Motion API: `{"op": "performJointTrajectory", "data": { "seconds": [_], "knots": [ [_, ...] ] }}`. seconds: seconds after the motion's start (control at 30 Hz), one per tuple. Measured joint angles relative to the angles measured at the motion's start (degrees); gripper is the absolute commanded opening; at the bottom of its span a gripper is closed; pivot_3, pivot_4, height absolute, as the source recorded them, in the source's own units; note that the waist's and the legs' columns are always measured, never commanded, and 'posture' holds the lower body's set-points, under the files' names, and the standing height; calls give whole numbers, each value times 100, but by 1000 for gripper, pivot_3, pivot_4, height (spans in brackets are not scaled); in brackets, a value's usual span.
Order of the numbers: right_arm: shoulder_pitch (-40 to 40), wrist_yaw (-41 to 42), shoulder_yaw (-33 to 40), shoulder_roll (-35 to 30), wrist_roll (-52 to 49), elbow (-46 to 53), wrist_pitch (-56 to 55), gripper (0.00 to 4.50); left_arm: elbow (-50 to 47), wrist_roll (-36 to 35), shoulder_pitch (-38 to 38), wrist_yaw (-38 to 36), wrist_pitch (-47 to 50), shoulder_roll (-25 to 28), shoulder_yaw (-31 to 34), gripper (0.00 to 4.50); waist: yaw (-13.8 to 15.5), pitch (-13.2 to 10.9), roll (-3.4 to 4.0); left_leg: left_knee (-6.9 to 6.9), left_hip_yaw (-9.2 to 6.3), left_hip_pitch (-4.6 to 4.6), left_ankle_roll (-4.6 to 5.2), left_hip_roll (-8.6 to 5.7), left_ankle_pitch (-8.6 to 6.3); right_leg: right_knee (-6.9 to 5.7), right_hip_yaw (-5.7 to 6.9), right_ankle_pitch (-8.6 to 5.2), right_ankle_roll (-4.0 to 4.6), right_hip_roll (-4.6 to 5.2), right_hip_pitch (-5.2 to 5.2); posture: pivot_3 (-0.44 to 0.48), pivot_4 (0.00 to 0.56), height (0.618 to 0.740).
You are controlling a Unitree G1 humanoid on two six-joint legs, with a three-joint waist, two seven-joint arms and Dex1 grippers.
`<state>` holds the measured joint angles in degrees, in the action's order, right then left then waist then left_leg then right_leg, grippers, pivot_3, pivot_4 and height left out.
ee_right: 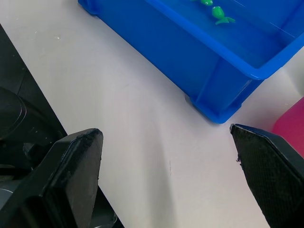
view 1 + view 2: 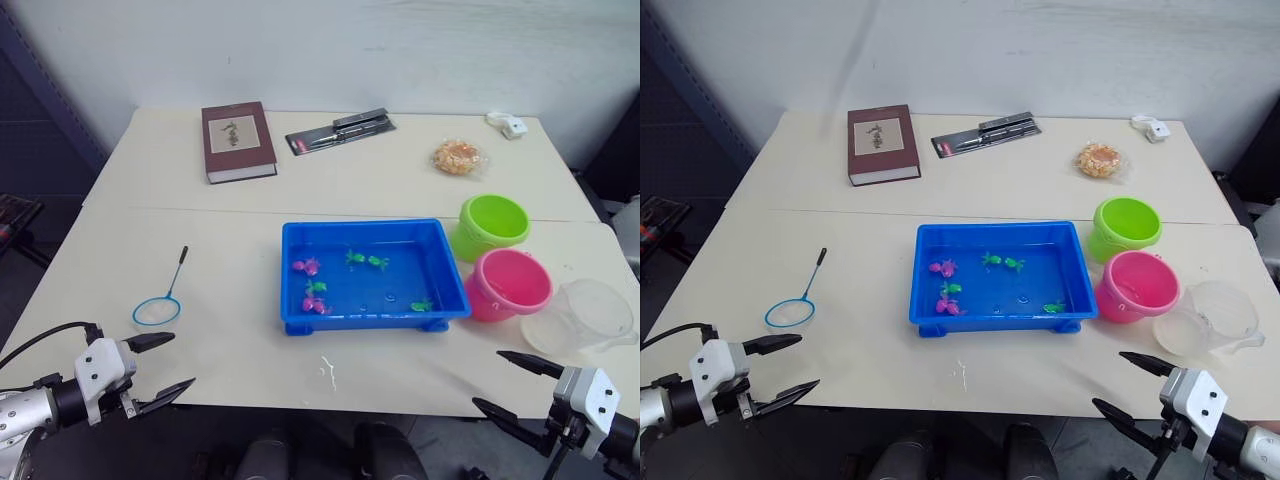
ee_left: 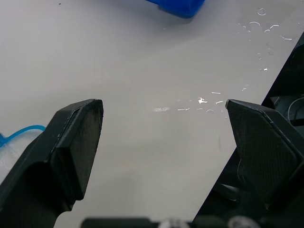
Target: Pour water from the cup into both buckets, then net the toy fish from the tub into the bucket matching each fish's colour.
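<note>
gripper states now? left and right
Left tool: open, empty, near the net.
Right tool: open, empty, near the cup.

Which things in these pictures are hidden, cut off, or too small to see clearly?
- Water level in the cup: the clear plastic gives no visible line in the eye views.
- Contents of the green bucket and pink bucket: too small to tell in the eye views.
- Net: cut off by the left wrist view's edge and the left gripper finger.
- Pink bucket in the right wrist view: cut off at the edge.
</note>
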<state>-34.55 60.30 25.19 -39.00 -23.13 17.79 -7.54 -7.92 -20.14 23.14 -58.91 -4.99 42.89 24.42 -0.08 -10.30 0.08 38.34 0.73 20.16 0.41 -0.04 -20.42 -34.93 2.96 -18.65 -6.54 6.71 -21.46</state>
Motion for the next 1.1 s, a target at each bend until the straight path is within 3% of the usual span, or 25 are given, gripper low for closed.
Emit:
{"op": "performJointTrajectory", "data": {
  "seconds": [0.07, 0.17, 0.27, 0.5, 0.63, 0.87, 1.1],
  "knots": [
    [-42, -28, 21, 39, -11, 20, 7, 4500, -14, -44, -47, -16, 84, 23, -29, 4429, 1, 0, 0, 0, 0, 0, 0, 0, 0, 0, 0, 0, 0, 0, 0, 0, 150, 738],
    [-738, -330, 332, 565, -296, 459, 176, 4500, -560, -928, -456, -179, 1340, 313, -304, 4429, 159, 1, 8, -3, -24, 7, -7, 0, 5, -5, 8, -4, 7, 1, 1, 0, 150, 738],
    [-1219, -536, 996, 734, -624, 679, 376, 4500, -1176, -1621, -911, -95, 2171, 322, -505, 4429, 134, 8, 19, -2, -15, 0, -3, -8, 4, -2, -9, -3, 6, 7, 8, 0, 150, 738],
    [-1606, -1192, 2196, 1271, -1460, 432, 1013, 4500, -1796, -1999, -1990, 206, 2898, 45, -1309, 4429, 43, 10, 23, -17, -14, -4, -14, -1, 11, -5, -8, -4, 7, -6, 5, 0, 150, 738],
    [-1284, -1824, 2389, 1508, -1431, -211, 1186, 4500, -1905, -2030, -2706, 332, 3093, -149, -1675, 4429, 20, 12, 24, -16, -11, -4, -13, -7, 12, -7, -11, -4, 7, -5, 4, 0, 150, 738],
    [156, -3227, 2315, 1541, -1211, -937, 1701, 4500, -1952, -2040, -3478, 465, 3443, -359, -2112, 4429, -16, 27, 51, -15, 2, -6, -16, -8, 23, -18, -18, -4, 6, -16, -2, 0, 150, 738],
    [1142, -3523, 1982, 1472, -1113, -1468, 1881, 4500, -2038, -1965, -3574, 457, 3490, -402, -2334, 4429, 14, 31, 58, -13, 1, -1, -4, -19, 35, -22, -15, -3, 4, -24, -5, 0, 150, 738]
  ]
}}
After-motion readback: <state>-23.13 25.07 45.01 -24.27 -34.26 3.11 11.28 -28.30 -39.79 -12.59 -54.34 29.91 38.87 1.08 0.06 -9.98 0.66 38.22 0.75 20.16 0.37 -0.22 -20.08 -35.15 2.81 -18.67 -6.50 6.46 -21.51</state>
